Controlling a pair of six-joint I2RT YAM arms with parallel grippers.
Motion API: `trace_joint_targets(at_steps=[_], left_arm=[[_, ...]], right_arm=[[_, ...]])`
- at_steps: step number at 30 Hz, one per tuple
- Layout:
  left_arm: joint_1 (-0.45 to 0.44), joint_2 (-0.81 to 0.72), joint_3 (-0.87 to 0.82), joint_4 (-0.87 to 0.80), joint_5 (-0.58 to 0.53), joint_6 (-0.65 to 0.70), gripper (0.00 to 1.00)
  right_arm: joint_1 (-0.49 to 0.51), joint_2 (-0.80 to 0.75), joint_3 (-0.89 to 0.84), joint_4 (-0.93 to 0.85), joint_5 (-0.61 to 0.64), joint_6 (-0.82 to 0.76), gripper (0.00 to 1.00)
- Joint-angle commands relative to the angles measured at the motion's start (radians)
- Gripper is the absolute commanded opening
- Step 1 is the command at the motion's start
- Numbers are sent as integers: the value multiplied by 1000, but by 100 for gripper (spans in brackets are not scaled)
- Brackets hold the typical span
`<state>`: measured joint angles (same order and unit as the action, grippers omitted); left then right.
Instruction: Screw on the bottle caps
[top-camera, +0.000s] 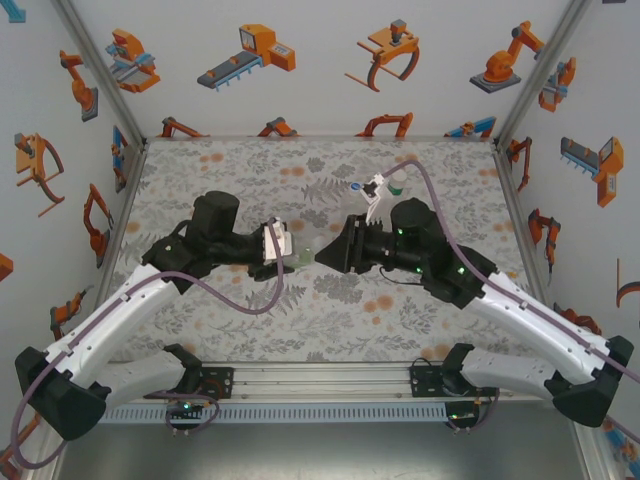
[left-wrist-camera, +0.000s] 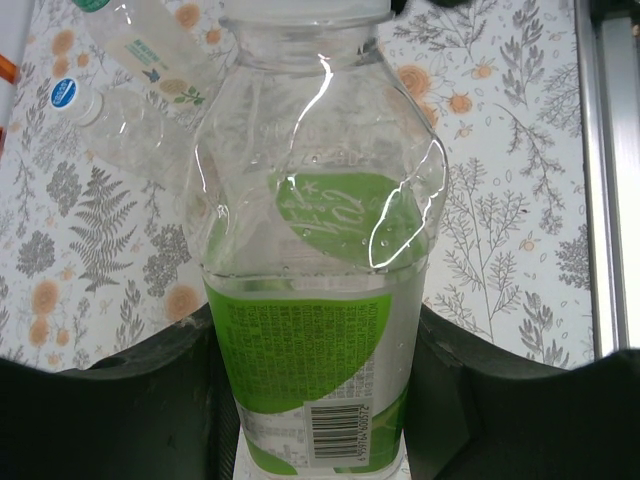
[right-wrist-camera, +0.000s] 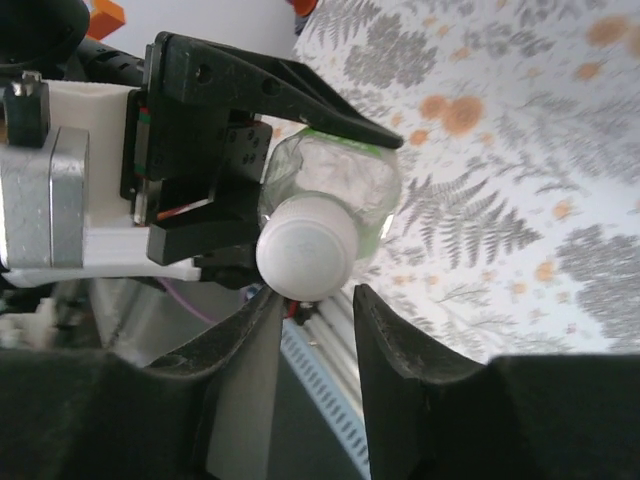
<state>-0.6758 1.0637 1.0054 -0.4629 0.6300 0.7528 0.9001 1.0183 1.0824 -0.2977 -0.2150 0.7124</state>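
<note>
1. Bottle (left-wrist-camera: 310, 200) sits tight between the closed jaws of the left gripper (left-wrist-camera: 318, 390), up off the table (left-wrist-camera: 500, 150).
2. Its white cap (right-wrist-camera: 305, 250) is on the neck and points at the right gripper (right-wrist-camera: 315, 293).
3. The right jaws stand a little apart with their tips right at the cap. I cannot tell if they pinch it.
4. The other bottle (left-wrist-camera: 145, 55) lies on the table farther back, with the blue cap (left-wrist-camera: 64, 93) on its neck.
5. I think the bottle is light, thin, squishy and smooth, so it could slip or dent. Hold its middle, and pinch the little hard cap by its sides.
</note>
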Motion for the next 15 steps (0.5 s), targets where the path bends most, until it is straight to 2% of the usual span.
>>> trace_joint_targets(at_steps=[1, 4, 9, 15], left_arm=[[-8, -2, -2, 8, 73, 8, 0], [-8, 7, 6, -17, 116, 24, 0], [-8, 33, 31, -75, 200, 52, 0], [-9, 54, 54, -120, 224, 70, 0]], right_arm=[[-2, -55, 12, 6, 4, -255, 45], [-1, -79, -7, 41, -97, -450, 51], [-1, -91, -9, 57, -307, -769, 54], [-1, -74, 48, -64, -449, -1107, 55]])
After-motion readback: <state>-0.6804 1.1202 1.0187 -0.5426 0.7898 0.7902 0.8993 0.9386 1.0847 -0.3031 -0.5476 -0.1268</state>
